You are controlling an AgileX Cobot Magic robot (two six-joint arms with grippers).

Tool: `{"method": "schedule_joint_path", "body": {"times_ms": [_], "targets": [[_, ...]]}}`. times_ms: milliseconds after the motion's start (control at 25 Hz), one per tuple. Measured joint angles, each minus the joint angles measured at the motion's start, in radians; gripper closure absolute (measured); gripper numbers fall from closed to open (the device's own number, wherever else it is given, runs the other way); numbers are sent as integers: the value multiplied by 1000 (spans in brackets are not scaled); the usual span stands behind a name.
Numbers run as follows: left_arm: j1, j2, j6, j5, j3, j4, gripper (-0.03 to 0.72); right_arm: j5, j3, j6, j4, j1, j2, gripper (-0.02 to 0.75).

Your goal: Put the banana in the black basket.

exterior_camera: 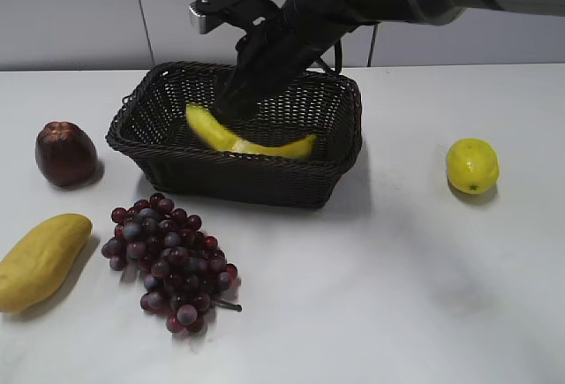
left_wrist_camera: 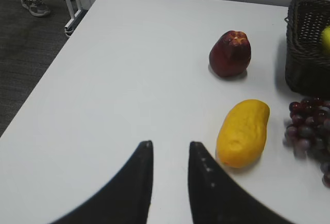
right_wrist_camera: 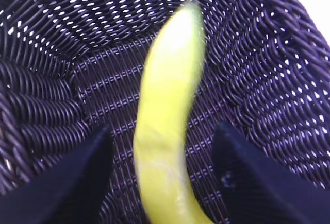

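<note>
The bright-yellow curved banana [exterior_camera: 243, 141] is inside the black basket [exterior_camera: 335, 128] at the back middle of the table. My right gripper [exterior_camera: 237, 97] reaches down into the basket just above the banana. In the right wrist view the banana [right_wrist_camera: 167, 126] falls blurred towards the woven basket floor [right_wrist_camera: 62, 80], between the wide-open jaws [right_wrist_camera: 162, 131], with gaps on both sides. My left gripper [left_wrist_camera: 169, 144] is open and empty above the bare table, left of the mango-like fruit. A corner of the basket [left_wrist_camera: 307, 49] shows in the left wrist view.
A dark red fruit [exterior_camera: 64, 153] stands left of the basket. A dull-yellow mango-like fruit [exterior_camera: 40, 260] lies at the front left, a bunch of dark grapes [exterior_camera: 168, 260] in front of the basket, a lemon [exterior_camera: 471, 165] at the right. The table's left edge [left_wrist_camera: 46, 69] drops to the floor.
</note>
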Motion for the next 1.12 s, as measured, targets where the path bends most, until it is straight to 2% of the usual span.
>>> {"method": "schedule_joint_path", "body": {"times_ms": [120,280,600,880,1120], "targets": [[0,0,0,0,0,0,458,0,0,0,0,0,0,147],[0,0,0,0,0,0,458,35,-2,0,-4,0,-8,137],[0,0,0,0,0,0,458,240,-74,55,-55,0,-167,145],[0,0,0,0,0,0,458,453,-65,214,-246,0,-349,145],[0,0,0,0,0,0,458,543,71,346,-382,0,-530,146]]}}
